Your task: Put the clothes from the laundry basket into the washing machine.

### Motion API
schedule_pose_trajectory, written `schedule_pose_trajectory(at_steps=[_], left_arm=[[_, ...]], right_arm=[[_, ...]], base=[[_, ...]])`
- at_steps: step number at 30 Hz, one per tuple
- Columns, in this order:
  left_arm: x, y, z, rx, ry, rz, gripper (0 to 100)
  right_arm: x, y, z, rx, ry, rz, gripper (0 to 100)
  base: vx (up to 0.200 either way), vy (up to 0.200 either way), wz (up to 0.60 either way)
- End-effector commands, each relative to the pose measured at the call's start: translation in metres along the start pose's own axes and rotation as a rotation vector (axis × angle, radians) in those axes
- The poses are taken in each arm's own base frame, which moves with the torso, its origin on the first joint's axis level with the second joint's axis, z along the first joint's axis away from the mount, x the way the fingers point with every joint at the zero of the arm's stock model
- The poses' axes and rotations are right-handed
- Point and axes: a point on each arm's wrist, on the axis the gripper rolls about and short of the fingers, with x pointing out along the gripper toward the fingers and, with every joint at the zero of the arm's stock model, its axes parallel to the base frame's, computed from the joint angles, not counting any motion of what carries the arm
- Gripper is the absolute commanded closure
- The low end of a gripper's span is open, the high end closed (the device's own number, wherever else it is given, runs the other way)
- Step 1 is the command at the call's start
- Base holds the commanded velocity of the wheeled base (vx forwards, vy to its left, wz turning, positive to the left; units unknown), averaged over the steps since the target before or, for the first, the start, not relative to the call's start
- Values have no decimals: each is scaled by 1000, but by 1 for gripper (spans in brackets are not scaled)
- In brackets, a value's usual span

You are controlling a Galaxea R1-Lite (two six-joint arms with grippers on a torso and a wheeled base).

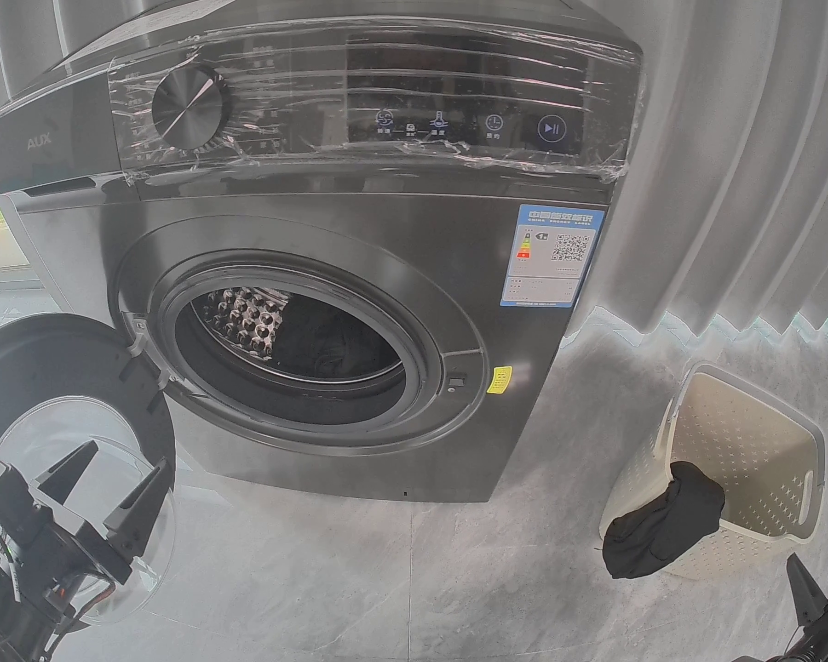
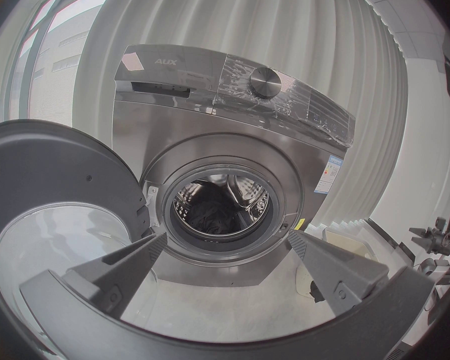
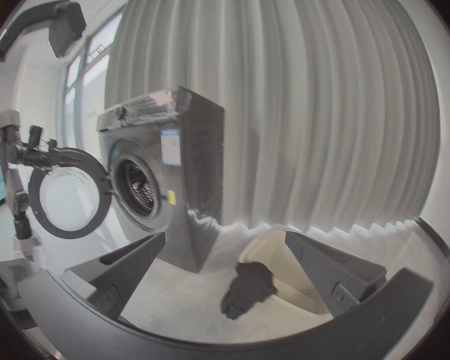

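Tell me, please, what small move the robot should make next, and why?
Probably lower the right gripper toward the black garment hanging over the rim of the laundry basket and close on it. It is open near the basket, the washing machine door is open, and this garment lies outside the drum.

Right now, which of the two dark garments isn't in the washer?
The black garment draped over the rim of the laundry basket, hanging down its outside. The other dark garment lies inside the drum of the washing machine.
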Motion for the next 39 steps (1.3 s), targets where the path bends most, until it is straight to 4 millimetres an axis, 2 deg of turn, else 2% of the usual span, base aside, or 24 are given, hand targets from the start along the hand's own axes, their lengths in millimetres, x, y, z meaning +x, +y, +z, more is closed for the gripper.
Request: schedule_pose_trajectory(at_steps=[1, 13, 17, 25, 31, 34, 39], left_arm=[[-12, 9, -1, -23, -18, 8, 0], [-18, 14, -3, -34, -1, 35, 0], [-18, 14, -3, -36, -4, 36, 0], [-18, 15, -3, -32, -1, 40, 0], [-18, 15, -4, -28, 9, 42, 0], [-18, 16, -7, -14, 31, 52, 0], [-17, 26, -13, 47, 85, 186, 0]], right_arm=[[-1, -2, -15, -30, 112, -125, 0], [-1, -2, -14, -27, 102, -127, 0], [-1, -4, -14, -30, 110, -231, 0], [-1, -5, -14, -29, 110, -244, 0], [-1, -5, -14, 42, 102, -244, 0], [-1, -5, -14, 44, 102, -244, 0], [-1, -5, -14, 45, 100, -246, 0]], base=[[0, 0, 0], [0, 0, -600], [0, 0, 0], [0, 0, 0], [0, 0, -600], [0, 0, 0], [0, 0, 0]])
